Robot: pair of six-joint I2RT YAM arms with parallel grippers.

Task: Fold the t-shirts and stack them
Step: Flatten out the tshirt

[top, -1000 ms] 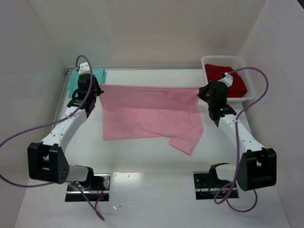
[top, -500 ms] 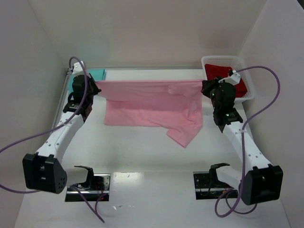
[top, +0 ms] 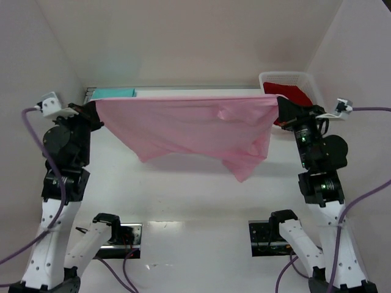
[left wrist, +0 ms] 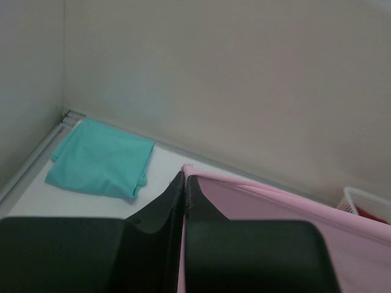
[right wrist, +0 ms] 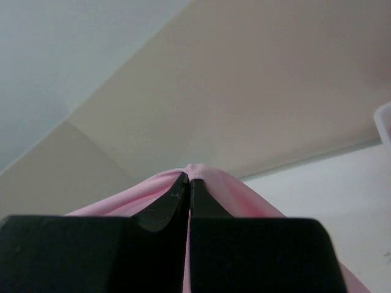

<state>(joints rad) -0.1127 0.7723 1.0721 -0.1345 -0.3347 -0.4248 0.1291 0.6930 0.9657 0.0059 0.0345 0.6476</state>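
white table (top: 183,201): carried both arm bases at its 6 o'clock edge.

pink t-shirt (top: 183,125): was raised over the far half of the table. its top edge was pulled taut between the two grippers, running from 9 o'clock to 3 o'clock. the body sagged beneath that edge. the lower hem was uneven, and one flap hung lowest toward 5 o'clock. whether that flap touched the table could not be determined.

white basket (top: 287,77): stood at the table's 1 o'clock corner, partly hidden behind the right arm.

teal t-shirt (top: 113,93): lay folded flat at the 11 o'clock corner, apart from the pink one.

red t-shirt (top: 297,93): lay inside the basket.

left gripper (top: 95,110): was at the pink shirt's 9 o'clock corner. its jaws were pressed together on a pinch of pink cloth, as the left wrist view confirmed.

right gripper (top: 280,105): was at the 3 o'clock corner. its jaws were likewise closed tight, with pink fabric caught at the fingertips.
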